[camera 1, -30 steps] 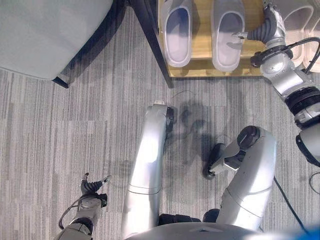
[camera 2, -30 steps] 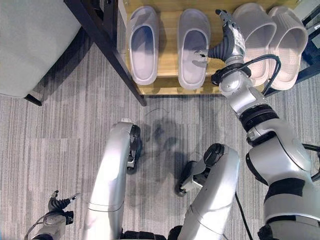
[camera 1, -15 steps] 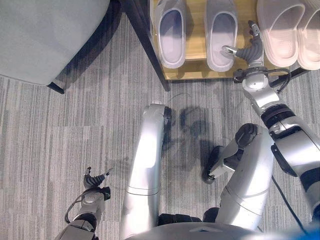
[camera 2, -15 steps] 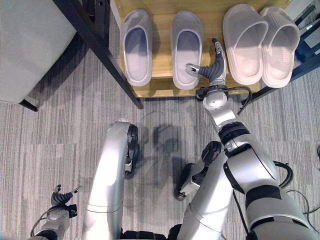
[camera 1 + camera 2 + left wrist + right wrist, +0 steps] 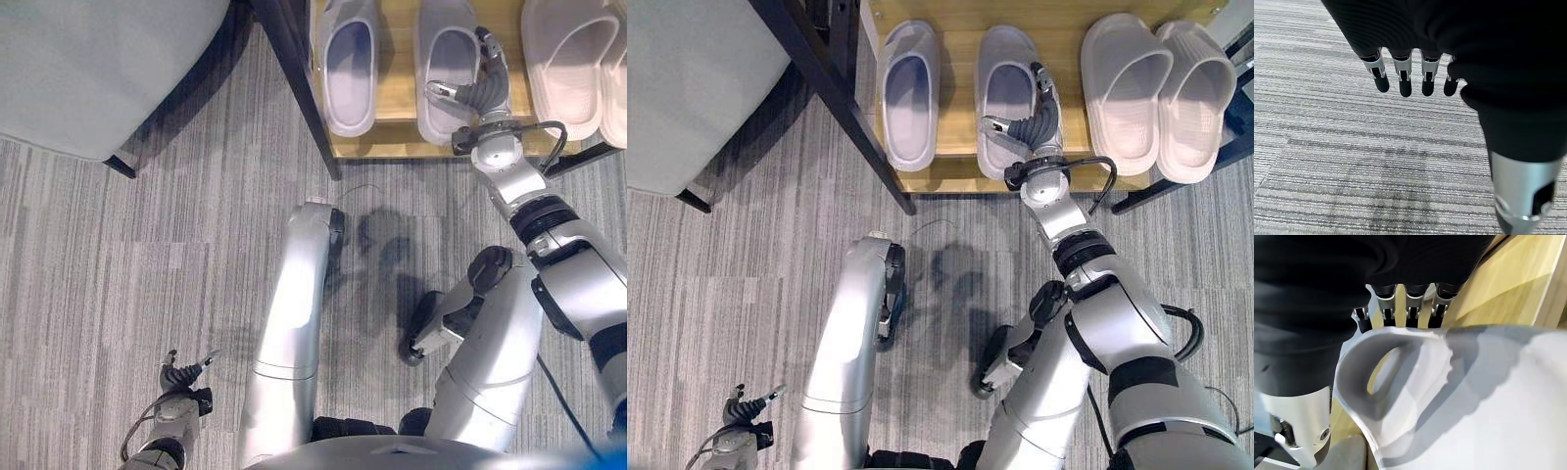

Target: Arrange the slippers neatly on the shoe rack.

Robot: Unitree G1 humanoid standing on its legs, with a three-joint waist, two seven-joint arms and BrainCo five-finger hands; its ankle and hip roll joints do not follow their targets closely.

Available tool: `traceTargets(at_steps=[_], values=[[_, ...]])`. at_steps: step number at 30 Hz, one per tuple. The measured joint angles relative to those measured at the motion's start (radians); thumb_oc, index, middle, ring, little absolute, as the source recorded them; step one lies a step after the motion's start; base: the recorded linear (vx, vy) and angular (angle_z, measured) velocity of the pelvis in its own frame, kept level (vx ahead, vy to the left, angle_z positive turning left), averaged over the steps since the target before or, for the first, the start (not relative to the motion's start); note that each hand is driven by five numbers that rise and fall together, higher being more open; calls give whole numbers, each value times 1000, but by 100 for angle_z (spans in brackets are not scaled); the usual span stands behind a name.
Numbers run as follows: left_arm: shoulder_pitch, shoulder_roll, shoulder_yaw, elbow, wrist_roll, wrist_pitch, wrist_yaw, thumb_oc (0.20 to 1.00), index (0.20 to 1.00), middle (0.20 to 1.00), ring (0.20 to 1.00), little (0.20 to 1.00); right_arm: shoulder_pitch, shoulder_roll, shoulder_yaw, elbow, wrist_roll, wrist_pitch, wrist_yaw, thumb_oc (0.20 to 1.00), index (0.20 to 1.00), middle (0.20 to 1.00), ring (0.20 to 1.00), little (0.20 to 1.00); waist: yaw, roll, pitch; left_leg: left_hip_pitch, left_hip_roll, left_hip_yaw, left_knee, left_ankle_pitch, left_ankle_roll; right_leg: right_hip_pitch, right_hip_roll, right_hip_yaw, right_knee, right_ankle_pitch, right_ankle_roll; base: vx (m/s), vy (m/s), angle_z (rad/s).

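At seven o'clock the left hand (image 5: 179, 377) hangs over striped grey carpet (image 5: 147, 255), fingers (image 5: 1403, 78) relaxed and holding nothing. Up at twelve, a wooden shoe rack (image 5: 960, 176) carries two smooth grey slippers (image 5: 909, 93). The right hand (image 5: 1031, 122) is open at the second grey slipper (image 5: 1004, 83). Two ribbed beige slippers (image 5: 1122, 83) lie at one o'clock.

matt smooth foam-like slippers (image 5: 909, 93), pale varnished wood shoe rack (image 5: 955, 178), ribbed grey carpet (image 5: 147, 255)
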Motion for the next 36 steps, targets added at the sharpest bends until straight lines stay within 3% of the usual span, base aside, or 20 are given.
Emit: traceTargets(at_steps=[12,29,32,36], values=[[-7,1,-4,7,1,1,-8,1000,1000,1000,1000,1000,-39,67,-3,6,4,0,-2,1000,1000,1000,1000,1000,-9,6,3,3,1,0,8,-4,0,3,1,2,4,-1,0,0,0,0],[-3,-7,-40,31,8,8,-30,1000,1000,1000,1000,1000,-77,69,-36,127,51,0,-26,1000,1000,1000,1000,1000,-1,12,7,1,-6,-3,28,-12,-1,14,-2,9,23,-14,15,0,2,0],[-4,-8,-39,35,8,10,-30,1000,1000,1000,1000,1000,-72,67,-72,108,51,0,-48,1000,1000,1000,1000,1000,-16,12,7,1,-5,-3,35,-15,-1,14,0,10,26,-14,15,-3,2,-2],[-34,-18,-36,36,10,20,-28,1000,1000,1000,1000,1000,-17,142,-128,23,58,-2,-79,1000,1000,1000,1000,1000,-53,11,7,5,5,-6,51,-31,-5,11,18,13,36,-14,16,1,11,-10]])
